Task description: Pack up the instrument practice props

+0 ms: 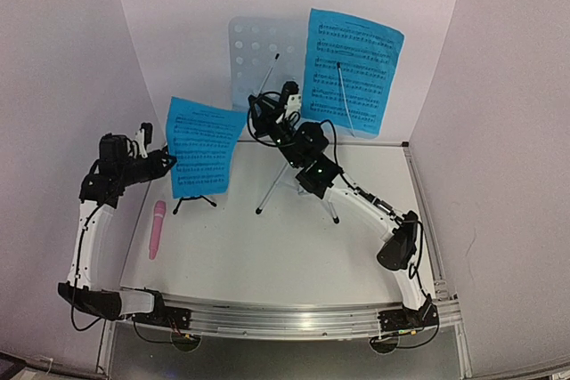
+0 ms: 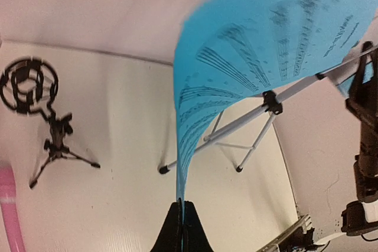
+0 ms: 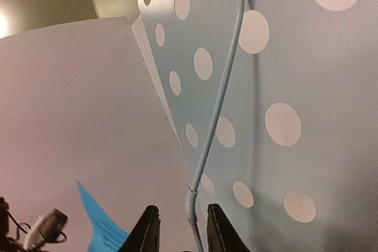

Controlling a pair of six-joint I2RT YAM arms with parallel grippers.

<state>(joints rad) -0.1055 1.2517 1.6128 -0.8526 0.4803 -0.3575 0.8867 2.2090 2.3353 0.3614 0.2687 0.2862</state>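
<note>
My left gripper (image 1: 169, 165) (image 2: 181, 206) is shut on the left edge of a blue music sheet (image 1: 203, 147) (image 2: 260, 45), holding it up above the table. A second blue sheet (image 1: 350, 71) rests on the right half of the perforated pale-blue desk (image 1: 252, 58) (image 3: 307, 87), which stands on a silver tripod (image 1: 272, 186) (image 2: 236, 131). My right gripper (image 1: 264, 106) (image 3: 182, 209) is open, its jaws on either side of the desk's thin page-holder wire (image 3: 221, 98) without touching it. The black tripod mic stand (image 1: 194, 203) (image 2: 35, 90) and pink microphone (image 1: 157, 229) (image 2: 9, 205) are on the table at the left.
White walls enclose the table on the left, back and right. A metal rail (image 1: 285, 318) runs along the near edge between the arm bases. The right arm (image 1: 356, 198) reaches diagonally across the tripod's legs.
</note>
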